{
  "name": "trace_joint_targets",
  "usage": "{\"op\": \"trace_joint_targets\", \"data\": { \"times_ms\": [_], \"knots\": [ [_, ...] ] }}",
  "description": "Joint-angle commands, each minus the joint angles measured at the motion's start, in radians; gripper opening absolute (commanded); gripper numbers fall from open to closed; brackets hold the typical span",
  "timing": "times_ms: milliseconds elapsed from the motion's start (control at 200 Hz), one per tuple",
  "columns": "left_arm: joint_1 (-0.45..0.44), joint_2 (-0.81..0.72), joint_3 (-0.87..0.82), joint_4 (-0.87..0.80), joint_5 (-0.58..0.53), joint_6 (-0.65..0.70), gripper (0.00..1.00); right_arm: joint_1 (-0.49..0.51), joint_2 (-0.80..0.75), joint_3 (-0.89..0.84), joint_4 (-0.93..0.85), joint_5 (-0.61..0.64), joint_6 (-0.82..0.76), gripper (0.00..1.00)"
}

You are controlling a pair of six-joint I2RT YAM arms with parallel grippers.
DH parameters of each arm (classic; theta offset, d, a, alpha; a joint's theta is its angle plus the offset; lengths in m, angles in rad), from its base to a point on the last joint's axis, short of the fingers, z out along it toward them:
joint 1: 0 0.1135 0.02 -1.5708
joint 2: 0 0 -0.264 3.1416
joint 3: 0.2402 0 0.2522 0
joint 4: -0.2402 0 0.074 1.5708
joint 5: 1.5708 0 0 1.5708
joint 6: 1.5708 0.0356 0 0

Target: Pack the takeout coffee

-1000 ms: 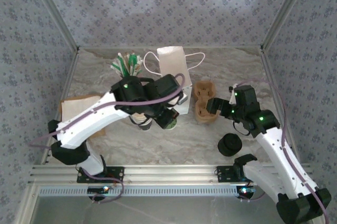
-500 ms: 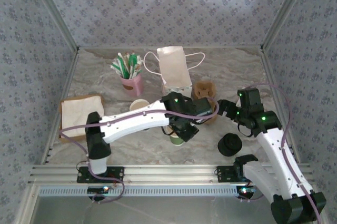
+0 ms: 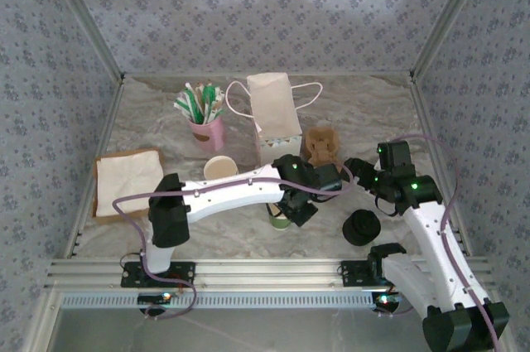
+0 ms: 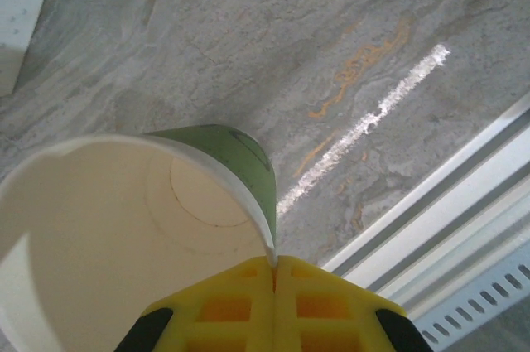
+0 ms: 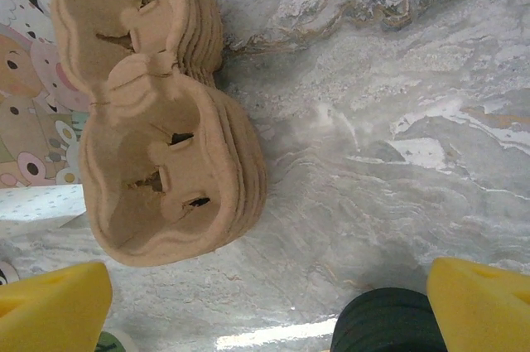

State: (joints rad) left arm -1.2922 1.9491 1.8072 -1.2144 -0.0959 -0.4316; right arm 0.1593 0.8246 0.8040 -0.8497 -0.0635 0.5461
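**Lidless green cup pinched at the rim by the left gripper**

The small paper cup [image 3: 279, 219] with a green side and a cream inside is sitting open, with no lid on it, at the front middle of the grey marbled table [image 3: 373, 112]. It is in front of the white paper bag with string handles [image 3: 273, 108]. In the top view the left arm is covering most of the cup, so only a green sliver is showing. Whether its base is touching the table cannot be told.

The left gripper [image 4: 273, 265] is clamping the cup's near rim. In the left wrist view its yellow fingers [image 4: 228, 306] are meeting tightly on the thin wall, one inside and one outside. The cup's left side is running off that picture.

Just to the right, the low round stack of black plastic lids [image 3: 362, 226] is standing apart from the cup. The right wrist view is catching only its top edge [image 5: 385, 319].

The right gripper [image 5: 269, 311] is hanging over the table with its fingers spread wide and nothing between them. Only the yellow tips [image 5: 50, 302] are peeking in at the bottom corners. Ahead of it, the stack of brown moulded-pulp cup carriers [image 5: 157, 128] is lying beside the bag.

To the left of the held cup, a stack of lidless cream-lined cups [image 3: 219, 168] is standing. Farther back, a pink holder of green and white sticks [image 3: 207, 130] is standing. At the left edge, white napkins on a brown board [image 3: 126, 178] are lying flat.
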Motion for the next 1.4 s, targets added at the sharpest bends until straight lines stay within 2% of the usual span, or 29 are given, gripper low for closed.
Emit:
{"op": "trace_joint_targets", "data": {
  "times_ms": [0, 170, 240, 385, 495, 655, 740, 924, 1119, 1259, 1394],
  "knots": [
    [-0.008, -0.011, -0.034, 0.035, -0.059, 0.000, 0.05, -0.007, -0.010, -0.016, -0.016, 0.004, 0.021, 1.00],
    [-0.006, -0.024, -0.075, 0.055, -0.104, 0.001, 0.09, -0.012, -0.007, -0.020, -0.008, 0.000, 0.026, 1.00],
    [-0.003, -0.033, -0.090, 0.068, -0.103, -0.002, 0.16, -0.012, -0.007, -0.020, -0.005, -0.001, 0.033, 1.00],
    [-0.001, -0.074, -0.115, 0.098, -0.094, -0.002, 0.49, -0.013, 0.002, -0.014, -0.011, 0.016, 0.056, 1.00],
    [0.002, -0.128, -0.127, 0.117, -0.095, 0.004, 0.68, -0.015, 0.000, -0.001, -0.040, 0.054, 0.074, 1.00],
    [0.022, -0.246, -0.163, 0.179, -0.080, 0.048, 0.99, -0.030, -0.036, 0.021, -0.093, 0.036, 0.109, 1.00],
    [0.047, -0.313, -0.198, 0.247, -0.061, 0.084, 0.99, -0.041, -0.045, 0.041, -0.130, 0.014, 0.091, 1.00],
    [0.097, -0.450, -0.333, 0.466, -0.086, 0.165, 0.99, 0.001, -0.004, 0.126, -0.285, 0.155, 0.124, 1.00],
    [0.139, -0.577, -0.576, 0.792, -0.111, 0.212, 0.99, 0.090, -0.022, 0.144, -0.457, 0.332, 0.292, 1.00],
    [0.160, -0.629, -0.701, 0.935, -0.112, 0.254, 0.99, 0.119, -0.009, 0.105, -0.518, 0.312, 0.376, 1.00],
    [0.169, -0.692, -0.789, 1.024, -0.103, 0.274, 0.99, 0.138, -0.020, 0.027, -0.460, 0.219, 0.409, 1.00]
  ]
}}
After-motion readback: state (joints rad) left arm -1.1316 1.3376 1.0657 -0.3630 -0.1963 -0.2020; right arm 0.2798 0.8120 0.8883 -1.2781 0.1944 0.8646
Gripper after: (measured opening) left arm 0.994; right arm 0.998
